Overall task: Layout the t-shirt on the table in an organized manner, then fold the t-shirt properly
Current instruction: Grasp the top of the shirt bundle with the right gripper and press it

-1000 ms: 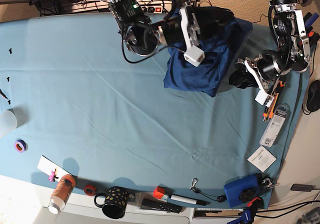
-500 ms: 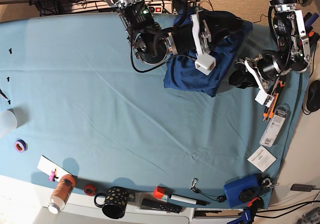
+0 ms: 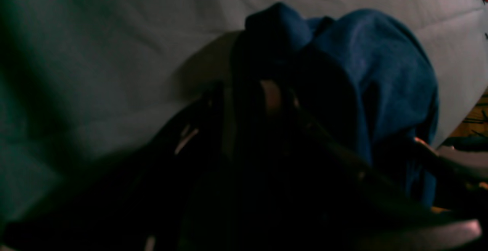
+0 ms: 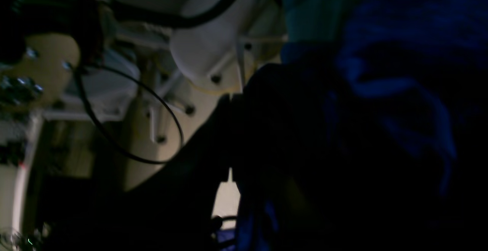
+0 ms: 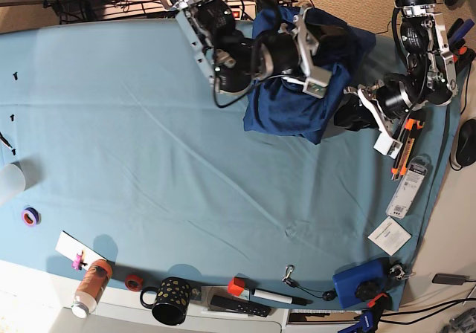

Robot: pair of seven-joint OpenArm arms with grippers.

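Observation:
The navy t-shirt (image 5: pixel 290 110) lies bunched in a heap at the far right of the teal table (image 5: pixel 149 140). My right gripper (image 5: pixel 333 41) reaches across the heap's upper part, shut and buried in the cloth. In the right wrist view, navy folds (image 4: pixel 400 90) wrap around its dark fingers. At the heap's right edge sits my left gripper (image 5: pixel 348 116). The dim left wrist view shows the t-shirt (image 3: pixel 381 71) just beyond that gripper's part-open fingers.
Orange-handled tools (image 5: pixel 405 143) and a packaged tool (image 5: pixel 409 184) lie by the table's right edge under my left arm. Along the near edge are a white card (image 5: pixel 389 235), a blue box (image 5: pixel 357 282), a marker (image 5: pixel 271 296), a black mug (image 5: pixel 171 301) and an orange bottle (image 5: pixel 91 285).
My right arm has swung to the right over the top of the shirt, carrying its gripper further across the heap. My left gripper has edged slightly left toward the shirt.

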